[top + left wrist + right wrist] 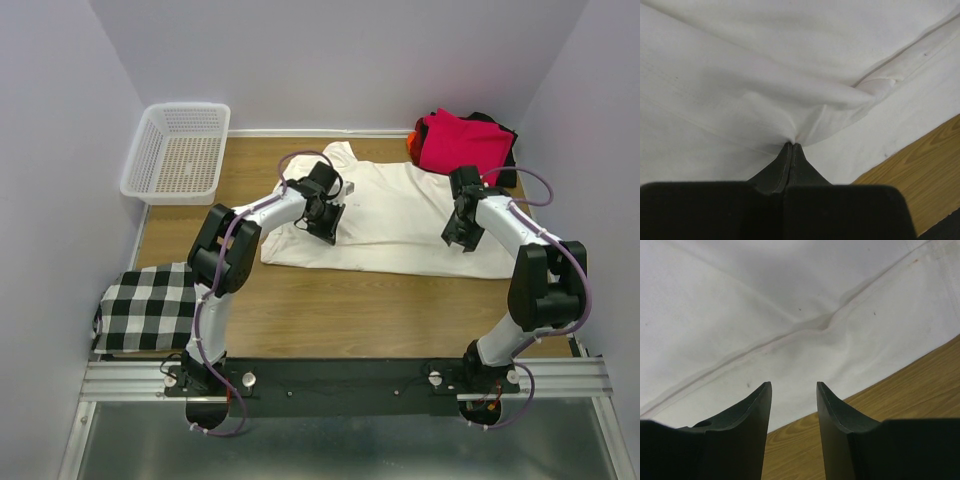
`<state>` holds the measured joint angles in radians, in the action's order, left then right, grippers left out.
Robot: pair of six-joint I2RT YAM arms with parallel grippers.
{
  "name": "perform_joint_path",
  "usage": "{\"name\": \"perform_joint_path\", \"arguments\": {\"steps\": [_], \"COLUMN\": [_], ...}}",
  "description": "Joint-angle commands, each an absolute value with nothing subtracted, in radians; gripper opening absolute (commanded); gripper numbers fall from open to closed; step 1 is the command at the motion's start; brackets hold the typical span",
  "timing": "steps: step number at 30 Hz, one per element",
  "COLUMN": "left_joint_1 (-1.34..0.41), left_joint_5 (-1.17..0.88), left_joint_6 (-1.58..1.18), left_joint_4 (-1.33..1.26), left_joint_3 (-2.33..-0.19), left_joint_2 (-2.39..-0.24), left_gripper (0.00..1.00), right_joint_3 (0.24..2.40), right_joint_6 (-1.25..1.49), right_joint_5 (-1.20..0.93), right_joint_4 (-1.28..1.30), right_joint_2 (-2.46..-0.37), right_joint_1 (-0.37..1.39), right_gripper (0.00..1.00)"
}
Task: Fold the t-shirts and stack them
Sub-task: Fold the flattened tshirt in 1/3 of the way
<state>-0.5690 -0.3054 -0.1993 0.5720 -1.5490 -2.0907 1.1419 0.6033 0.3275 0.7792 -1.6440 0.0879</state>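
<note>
Overhead and wrist views of the workspace. The brown wood-grain tabletop [380, 310] carried every item. A large cream short-sleeved fabric t-shirt [400, 215] lay spread flat across its middle, the sleeve end toward the left and the long near hem running parallel to the arm bases. A folded black-and-white checked cloth [150, 308] sat at the near left edge, well apart from the shirt. A white plastic mesh basket [172, 197] stood in the far left corner. In the far right corner lay a folded magenta-red t-shirt [460, 140] on top of a black t-shirt [508, 148], with an orange t-shirt [412, 140] showing at the stack's left side; the stack touched the cream shirt's far right edge. The left end effector [791, 146] was clenched on a pinch of the cream shirt's left part, fabric puckering into radiating creases at its tips. The right end effector [794, 390] was released, its two fingers parted above the cream shirt's near hem on the right, with nothing between them.
</note>
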Motion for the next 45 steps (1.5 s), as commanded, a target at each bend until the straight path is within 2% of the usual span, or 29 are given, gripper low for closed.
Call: {"name": "perform_joint_path", "arguments": {"steps": [1, 11, 22, 27, 36, 42, 43, 44, 45], "left_joint_1": [-0.583, -0.588, -0.606, -0.612, -0.614, -0.615, -0.617, -0.617, -0.617], "left_joint_5": [-0.282, -0.224, -0.219, -0.212, -0.19, -0.233, -0.226, -0.197, -0.18], "left_joint_6": [-0.178, -0.143, -0.107, -0.071, -0.014, -0.005, -0.005, -0.005, -0.005], "left_joint_4": [0.604, 0.638, 0.657, 0.629, 0.427, 0.428, 0.422, 0.398, 0.378], "left_joint_3": [-1.595, -1.753, -2.006, -2.031, -1.98, -2.074, -2.071, -2.057, -2.037], "left_joint_2": [-2.1, -2.086, -2.267, -2.306, -2.243, -2.325, -2.329, -2.321, -2.307], "left_gripper": [0.0, 0.0, 0.0, 0.0, 0.0, 0.0, 0.09, 0.32, 0.43], "right_joint_3": [1.126, 1.134, 1.149, 1.149, 1.157, 1.166, 1.167, 1.164, 1.164], "right_joint_6": [0.624, 0.629, 0.624, 0.624, 0.618, 0.611, 0.611, 0.611, 0.609], "right_joint_5": [0.341, 0.344, 0.336, 0.334, 0.316, 0.316, 0.314, 0.316, 0.313], "right_joint_4": [0.778, 0.776, 0.776, 0.778, 0.776, 0.778, 0.778, 0.776, 0.778], "right_joint_2": [-1.637, -1.649, -1.661, -1.664, -1.693, -1.695, -1.694, -1.692, -1.693], "right_joint_1": [0.091, 0.091, 0.092, 0.091, 0.091, 0.092, 0.092, 0.091, 0.091], "right_gripper": [0.49, 0.48, 0.47, 0.47, 0.46, 0.46, 0.46, 0.46, 0.46]}}
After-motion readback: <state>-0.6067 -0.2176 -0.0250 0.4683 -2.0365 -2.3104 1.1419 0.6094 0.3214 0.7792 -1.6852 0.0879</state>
